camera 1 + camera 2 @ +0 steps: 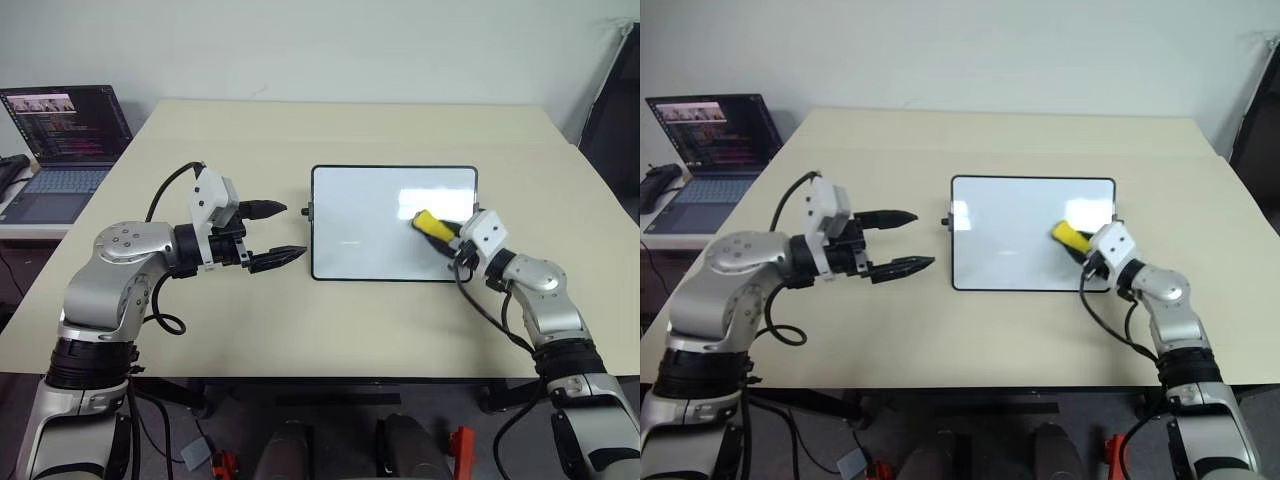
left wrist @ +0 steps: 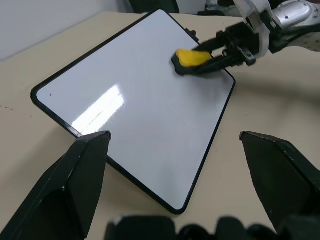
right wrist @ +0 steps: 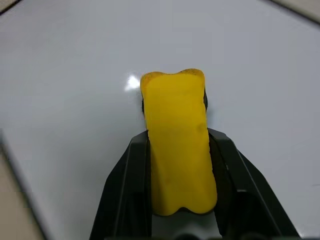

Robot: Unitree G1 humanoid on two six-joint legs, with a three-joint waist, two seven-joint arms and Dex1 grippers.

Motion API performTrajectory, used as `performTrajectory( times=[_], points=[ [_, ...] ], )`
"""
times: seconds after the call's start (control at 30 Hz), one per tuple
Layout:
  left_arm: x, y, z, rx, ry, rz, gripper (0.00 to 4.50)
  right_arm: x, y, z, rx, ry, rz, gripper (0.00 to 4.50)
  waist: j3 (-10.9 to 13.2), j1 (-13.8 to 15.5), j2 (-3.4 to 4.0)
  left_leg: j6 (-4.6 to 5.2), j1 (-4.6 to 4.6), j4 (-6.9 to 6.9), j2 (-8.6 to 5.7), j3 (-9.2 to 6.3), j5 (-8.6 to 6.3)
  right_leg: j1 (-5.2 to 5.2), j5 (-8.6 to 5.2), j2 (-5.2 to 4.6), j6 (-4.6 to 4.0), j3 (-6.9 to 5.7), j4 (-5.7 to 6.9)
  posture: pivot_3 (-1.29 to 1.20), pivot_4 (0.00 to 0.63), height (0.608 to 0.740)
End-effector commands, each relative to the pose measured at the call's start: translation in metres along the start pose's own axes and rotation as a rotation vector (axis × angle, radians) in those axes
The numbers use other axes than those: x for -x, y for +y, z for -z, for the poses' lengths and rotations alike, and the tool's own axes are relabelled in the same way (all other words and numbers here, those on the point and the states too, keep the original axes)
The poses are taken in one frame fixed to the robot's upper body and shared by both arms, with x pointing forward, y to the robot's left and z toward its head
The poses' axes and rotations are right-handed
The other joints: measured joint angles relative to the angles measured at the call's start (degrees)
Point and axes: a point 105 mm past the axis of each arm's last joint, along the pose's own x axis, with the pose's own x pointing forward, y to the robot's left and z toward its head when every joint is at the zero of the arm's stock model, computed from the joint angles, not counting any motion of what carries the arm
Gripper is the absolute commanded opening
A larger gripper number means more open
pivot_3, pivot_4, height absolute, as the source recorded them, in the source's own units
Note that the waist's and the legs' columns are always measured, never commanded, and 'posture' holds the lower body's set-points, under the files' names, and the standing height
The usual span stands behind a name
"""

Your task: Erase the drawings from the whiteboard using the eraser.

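Your right gripper [image 1: 447, 240] is clamped on the yellow eraser [image 1: 432, 226], pressing it onto the whiteboard [image 1: 370, 225] near its right edge. Your left gripper [image 1: 283, 233] hovers with fingers spread just beside the board's left edge. Bare table [image 1: 300, 130] surrounds the frame; a laptop [image 1: 60, 140] sits well apart.

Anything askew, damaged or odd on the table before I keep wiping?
Nothing stands out. The whiteboard lies flat and square on the table. The right gripper holds the yellow eraser over the board's right side. The left gripper hovers open just off its left edge.
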Motion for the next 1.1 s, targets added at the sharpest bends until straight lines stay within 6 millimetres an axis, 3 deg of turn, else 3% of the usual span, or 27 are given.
performTrajectory(
  times=[0.03,0.17,0.43,0.57,0.67,0.87,1.1],
  points=[
    [0.001,-0.002,-0.017,-0.048,-0.044,0.004,4.5,0.004,0.024,0.024,-0.053,0.102,-0.1,1.12,0.0,-0.1,0.0,0.0,0.17,0.0,0.01,-0.01,0.0,0.17,-0.01,0.01,-0.01,-0.01,-0.01,0.0,0.15,0.74],
    [0.0,-0.001,-0.016,-0.048,-0.041,0.003,4.5,0.005,0.01,0.022,-0.027,0.093,-0.019,1.12,0.0,-0.2,0.0,0.04,0.25,0.08,0.04,-0.01,0.03,0.24,-0.04,0.04,-0.32,0.03,0.0,0.0,0.15,0.74],
    [-0.002,0.0,-0.017,-0.052,-0.046,0.006,4.5,0.012,-0.049,0.014,0.059,0.089,0.259,1.12,0.0,-0.2,0.0,0.09,0.24,0.15,0.02,0.0,0.12,0.25,0.1,0.05,-0.3,0.09,-0.01,0.0,0.15,0.74],
    [-0.002,-0.001,-0.017,-0.055,-0.048,0.006,4.5,0.028,-0.069,0.026,0.079,0.153,0.371,1.12,0.0,-0.1,-0.01,0.09,0.18,0.13,0.02,-0.01,0.11,0.24,0.1,0.04,-0.29,0.07,-0.09,0.0,0.15,0.74],
    [-0.002,-0.001,-0.017,-0.054,-0.05,0.006,4.5,0.036,-0.073,0.032,0.068,0.184,0.408,1.12,0.0,0.0,-0.05,0.09,0.18,0.14,0.01,0.0,0.12,0.25,0.1,0.03,-0.29,0.09,-0.12,0.0,0.15,0.74],
    [-0.005,-0.001,-0.018,-0.053,-0.052,0.016,4.5,0.029,-0.054,0.031,0.071,0.162,0.356,1.12,-0.1,0.2,-0.12,0.09,0.19,0.13,0.02,0.01,0.11,0.25,0.09,0.04,-0.3,0.09,-0.12,0.0,0.15,0.74],
    [-0.007,-0.001,-0.016,-0.05,-0.05,0.021,4.5,0.001,0.012,0.022,-0.017,0.114,0.062,1.12,-0.1,-0.6,-0.14,0.09,0.19,0.08,0.11,0.01,0.11,0.23,0.08,0.1,-0.31,0.09,-0.13,0.0,0.15,0.74]
  ],
)
